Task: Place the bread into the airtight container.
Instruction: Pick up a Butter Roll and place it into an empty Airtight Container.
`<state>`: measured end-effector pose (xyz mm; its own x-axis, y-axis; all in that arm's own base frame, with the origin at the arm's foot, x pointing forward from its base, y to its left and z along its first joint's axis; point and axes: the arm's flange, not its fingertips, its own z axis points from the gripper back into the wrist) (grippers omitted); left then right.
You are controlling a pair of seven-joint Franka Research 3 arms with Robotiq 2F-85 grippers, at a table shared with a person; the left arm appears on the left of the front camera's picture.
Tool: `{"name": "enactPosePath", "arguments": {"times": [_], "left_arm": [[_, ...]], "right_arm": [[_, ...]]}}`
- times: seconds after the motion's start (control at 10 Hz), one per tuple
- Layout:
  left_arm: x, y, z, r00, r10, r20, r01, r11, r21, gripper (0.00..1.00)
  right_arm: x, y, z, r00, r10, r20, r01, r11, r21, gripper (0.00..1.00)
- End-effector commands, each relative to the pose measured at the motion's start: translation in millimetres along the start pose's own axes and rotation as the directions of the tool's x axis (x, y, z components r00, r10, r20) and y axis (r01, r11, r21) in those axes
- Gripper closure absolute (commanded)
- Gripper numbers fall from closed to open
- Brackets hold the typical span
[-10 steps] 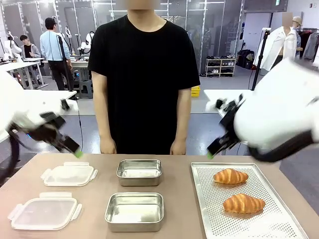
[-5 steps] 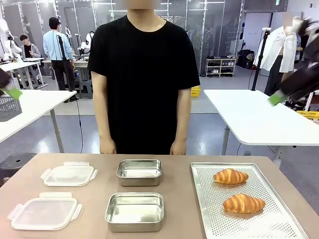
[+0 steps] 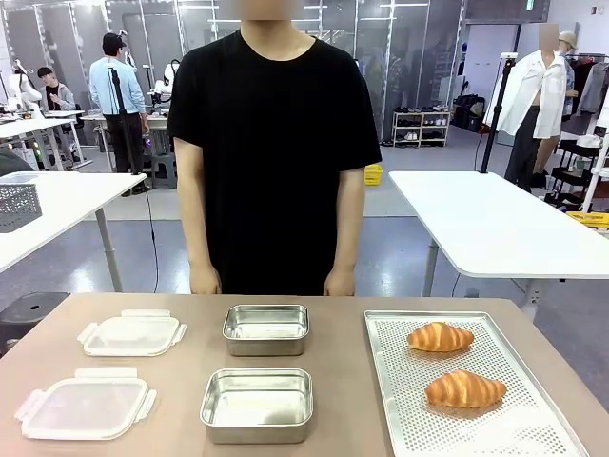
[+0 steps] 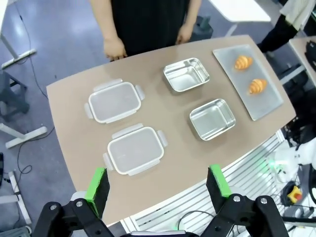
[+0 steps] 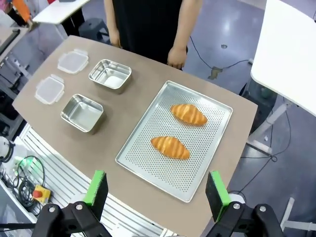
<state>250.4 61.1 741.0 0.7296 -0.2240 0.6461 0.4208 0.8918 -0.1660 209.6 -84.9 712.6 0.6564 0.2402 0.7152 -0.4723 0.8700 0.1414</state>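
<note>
Front view: the far steel container and the near steel container stand empty in the middle of the table. Two clear lids lie to their left. The bread, a far croissant and a near croissant, lies on the perforated tray at the right. The person's hands hang by the table's far edge.

Left wrist view: the left gripper hovers high above the table, jaws spread wide, holding nothing.

Right wrist view: the right gripper hovers high over the tray, jaws wide and empty too.
</note>
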Motion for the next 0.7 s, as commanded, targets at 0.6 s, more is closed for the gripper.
{"name": "enactPosePath", "arguments": {"times": [0.6], "left_arm": [[-9.0, 3.3, 1.5, 1.000, 0.021, 0.012, -0.020, 1.000, -0.007, 0.00]], "right_arm": [[-0.5, -1.9, 7.1, 1.000, 0.009, 0.013, -0.009, 1.000, 0.005, 0.00]]}}
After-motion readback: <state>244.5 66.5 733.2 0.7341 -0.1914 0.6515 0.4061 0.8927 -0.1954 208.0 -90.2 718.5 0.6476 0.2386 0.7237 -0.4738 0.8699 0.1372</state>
